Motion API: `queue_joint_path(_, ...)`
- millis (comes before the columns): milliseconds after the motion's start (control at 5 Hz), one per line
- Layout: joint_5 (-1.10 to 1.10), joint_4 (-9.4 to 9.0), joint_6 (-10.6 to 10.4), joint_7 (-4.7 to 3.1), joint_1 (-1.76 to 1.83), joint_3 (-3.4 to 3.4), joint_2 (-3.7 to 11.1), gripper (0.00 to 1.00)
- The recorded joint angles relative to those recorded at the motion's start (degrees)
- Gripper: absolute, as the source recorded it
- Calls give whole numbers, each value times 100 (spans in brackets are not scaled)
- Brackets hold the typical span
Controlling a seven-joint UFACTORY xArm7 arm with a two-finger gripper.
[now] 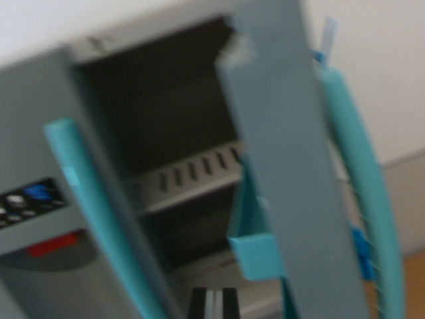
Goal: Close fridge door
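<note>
- So this is a toy-looking grey fridge, tilted and blurry in the wrist view, filling most of the frame.
- The door is swung open, seen nearly edge-on, running from about 12 o'clock down to 5 o'clock. Not closed at all, so the main job is basically all left to do.
- Its teal handle curves down the 3 o'clock side, on the outer face of the door.
- There's a little teal bin on the inside of the door, around 6 o'clock.
- Inside is dark, with a slotted shelf near the middle. Looks empty as far as I can tell, but it's too murky to swear to it.
- The other door at 9 o'clock looks shut, with its own teal handle plus a small button panel and a red bit below it.
- End effector: only a dark sliver pokes in at 6 o'clock, but it looks closed. It doesn't appear to touch the door.
- My guess: it needs to get onto the door's outer side and push it toward the opening.
</note>
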Motion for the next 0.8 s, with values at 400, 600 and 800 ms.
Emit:
queue_joint_path(400, 0, 76, -1, 0, 0, -234, 254, 100)
queue_joint_path(600, 0, 76, -1, 0, 0, -234, 254, 100)
queue_joint_path(800, 0, 303, -1, 0, 0, -437, 575, 100)
